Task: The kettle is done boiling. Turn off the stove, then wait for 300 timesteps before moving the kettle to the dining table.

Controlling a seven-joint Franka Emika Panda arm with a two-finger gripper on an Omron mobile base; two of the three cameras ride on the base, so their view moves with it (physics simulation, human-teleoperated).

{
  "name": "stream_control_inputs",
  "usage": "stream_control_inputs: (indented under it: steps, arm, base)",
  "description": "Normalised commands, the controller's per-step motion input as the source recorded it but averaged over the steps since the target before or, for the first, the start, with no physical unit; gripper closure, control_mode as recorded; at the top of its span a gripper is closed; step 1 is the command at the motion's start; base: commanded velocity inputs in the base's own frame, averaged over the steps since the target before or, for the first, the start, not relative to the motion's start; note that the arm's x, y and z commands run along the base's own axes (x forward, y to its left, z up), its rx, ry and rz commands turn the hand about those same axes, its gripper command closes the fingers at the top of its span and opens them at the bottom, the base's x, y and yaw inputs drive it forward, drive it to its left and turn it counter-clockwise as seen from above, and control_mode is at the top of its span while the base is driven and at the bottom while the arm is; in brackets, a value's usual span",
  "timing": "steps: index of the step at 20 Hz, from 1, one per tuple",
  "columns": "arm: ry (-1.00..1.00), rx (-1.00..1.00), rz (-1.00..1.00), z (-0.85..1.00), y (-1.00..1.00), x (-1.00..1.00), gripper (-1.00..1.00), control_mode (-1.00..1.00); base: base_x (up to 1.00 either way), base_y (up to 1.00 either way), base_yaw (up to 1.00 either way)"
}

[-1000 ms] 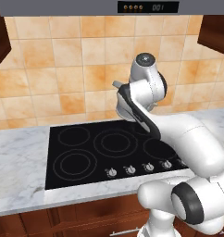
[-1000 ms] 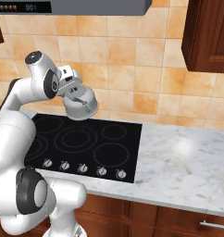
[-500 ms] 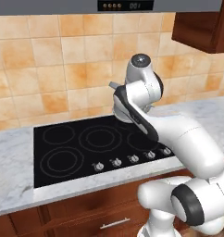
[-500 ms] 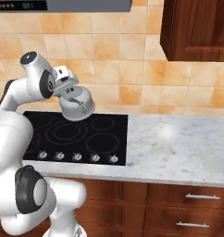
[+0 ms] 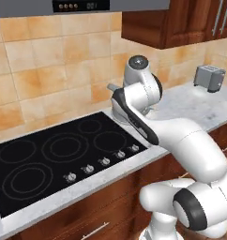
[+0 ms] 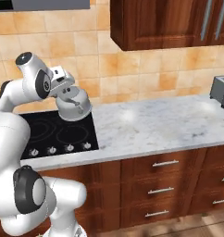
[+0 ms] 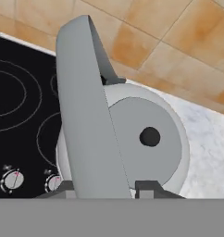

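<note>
My gripper (image 6: 64,89) is shut on the curved top handle (image 7: 84,115) of the silver-grey kettle (image 6: 75,106). The kettle hangs tilted in the air over the right rear corner of the black stove (image 6: 49,132). In the hand view the kettle's round lid (image 7: 148,139) lies right under the hand, with the gripper (image 7: 107,187) astride the handle and a dark fingertip on each side. The stove (image 5: 54,154) carries a row of small silver knobs (image 5: 103,161) along its front edge. In the left base view my own arm covers most of the kettle. The dining table is out of view.
A marble counter (image 6: 155,125) runs right from the stove to a toaster (image 6: 222,91), which also stands at the far right (image 5: 209,77). Dark wood wall cabinets (image 6: 164,23) hang above, drawers sit below, and orange tiles back the counter. A range hood (image 5: 82,5) is above the stove.
The base has moved to the right, so the stove has slid left in both base views and the toaster has come into sight. The kettle stays held in the gripper.
</note>
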Motion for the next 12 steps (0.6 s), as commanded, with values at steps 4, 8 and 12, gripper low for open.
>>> stream_control_inputs:
  steps: [4,8,12]
  arm:
    - [0.0,0.0,0.0,0.0,0.0,0.0,1.0,1.0]
    - [0.0,0.0,0.0,0.0,0.0,0.0,1.0,1.0]
    - [0.0,0.0,0.0,0.0,0.0,0.0,1.0,1.0]
  base:
    - [-0.27,-0.23,-0.55]
    - [-0.18,-0.39,-0.52]
    - [-0.12,-0.46,-0.49]
